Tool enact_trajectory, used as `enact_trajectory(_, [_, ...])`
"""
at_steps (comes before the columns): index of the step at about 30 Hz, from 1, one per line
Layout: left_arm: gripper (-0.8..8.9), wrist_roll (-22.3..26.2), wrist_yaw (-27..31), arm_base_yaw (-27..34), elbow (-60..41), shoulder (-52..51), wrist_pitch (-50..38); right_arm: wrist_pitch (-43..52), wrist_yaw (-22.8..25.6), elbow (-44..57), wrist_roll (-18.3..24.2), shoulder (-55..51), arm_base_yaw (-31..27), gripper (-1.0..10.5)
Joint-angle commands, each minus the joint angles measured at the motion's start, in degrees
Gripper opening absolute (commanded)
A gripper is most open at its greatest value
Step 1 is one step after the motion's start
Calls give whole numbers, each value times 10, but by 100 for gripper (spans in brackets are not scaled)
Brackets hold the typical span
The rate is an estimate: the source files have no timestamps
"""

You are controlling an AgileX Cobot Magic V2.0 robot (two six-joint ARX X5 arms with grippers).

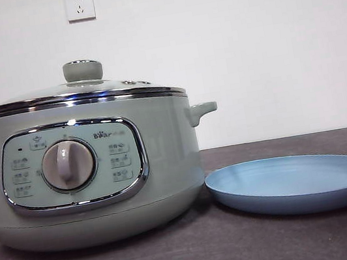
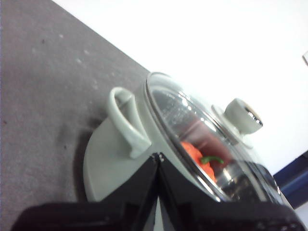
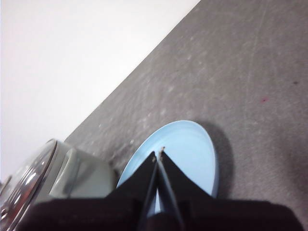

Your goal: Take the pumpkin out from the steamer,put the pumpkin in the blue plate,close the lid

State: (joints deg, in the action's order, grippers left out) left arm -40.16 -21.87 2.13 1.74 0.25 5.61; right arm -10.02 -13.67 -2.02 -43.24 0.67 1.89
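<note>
Waiting above the table, both arms are staying out of the front view. The lid [image 1: 78, 92] is sitting closed on the steamer [image 1: 166, 164], and the pumpkin [image 2: 196, 155] is lying inside, showing through the glass in the left wrist view. The left gripper [image 2: 158, 156], jaws pressed together and empty, is hanging by the steamer's side handle [image 2: 126, 121], so it is the nearer arm to the knob [image 2: 242, 115]. The right gripper [image 3: 158, 155], jaws likewise together, is hovering short of the plate [image 3: 192, 149], beside the steamer. Judgement: lid removal is falling to the left arm.
</note>
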Motion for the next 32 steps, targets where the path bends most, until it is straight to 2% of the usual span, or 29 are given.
enact_trajectory(1, [-7,7,16,2,24,2,15,5,-14,-23,7,9,1,-17])
enact_trajectory(6, [-7,81,26,2,86,37,56,5,-14,-71,15,41,1,-17])
enact_trajectory(16, [-8,200,26,2,226,189,65,3,-14,-192,119,169,1,-16])
enact_trajectory(22, [-8,255,19,2,308,281,74,3,-20,-278,201,252,1,-16])
enact_trajectory(28, [-4,275,-12,1,371,349,80,-18,-94,-372,278,342,1,-16])
enact_trajectory(32, [6,284,-74,0,397,384,80,-54,-165,-433,318,404,1,-16])
